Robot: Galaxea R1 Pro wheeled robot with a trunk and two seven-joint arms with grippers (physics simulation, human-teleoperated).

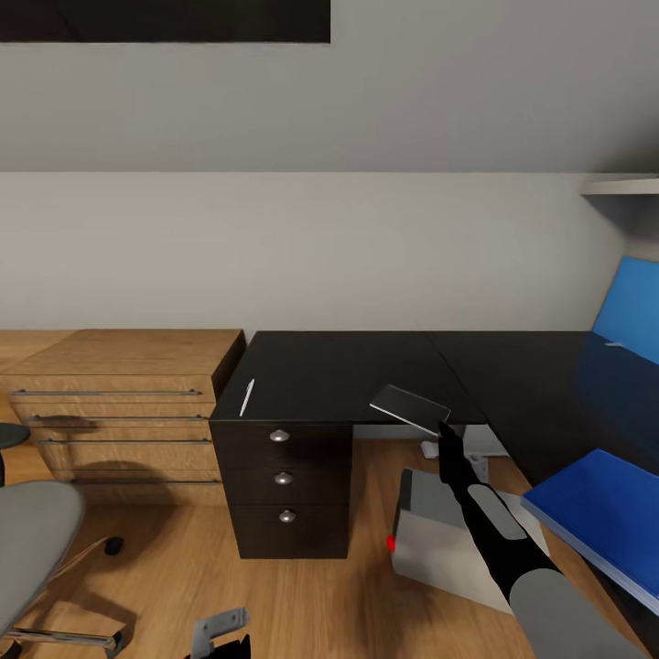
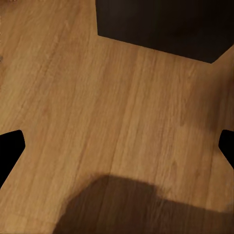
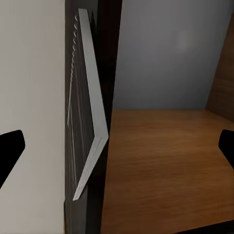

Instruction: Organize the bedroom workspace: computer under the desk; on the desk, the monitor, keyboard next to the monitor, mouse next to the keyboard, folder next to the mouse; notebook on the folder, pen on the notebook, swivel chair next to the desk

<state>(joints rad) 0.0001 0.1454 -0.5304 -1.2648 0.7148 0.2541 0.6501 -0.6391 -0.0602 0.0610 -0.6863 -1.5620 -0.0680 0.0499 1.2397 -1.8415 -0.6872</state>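
Clearly our right gripper (image 1: 446,432) is not clamped on anything; in the right wrist view its two fingertips (image 3: 10,150) stand wide apart, and the notebook (image 1: 409,407) shows edge-on between them, touched by neither. We judge the arm is lined up on the notebook's thin edge so the jaws can close across it. The notebook sits at the front edge of the desk (image 1: 329,366), one corner overhanging towards the gripper, which leaves room for a finger underneath. Its long axis runs slantwise along that edge, from far-left to near-right, and the spiral binding (image 3: 74,46) lies along one long side. The pen (image 1: 246,397) lies apart on the desk, above the dark drawer unit (image 1: 286,490), pointing roughly away from us. The folder (image 1: 599,513) already rests on the desk at our right; the computer (image 1: 439,535) stands below. Our left gripper (image 2: 117,146) hangs open over the wooden floor (image 2: 122,112).
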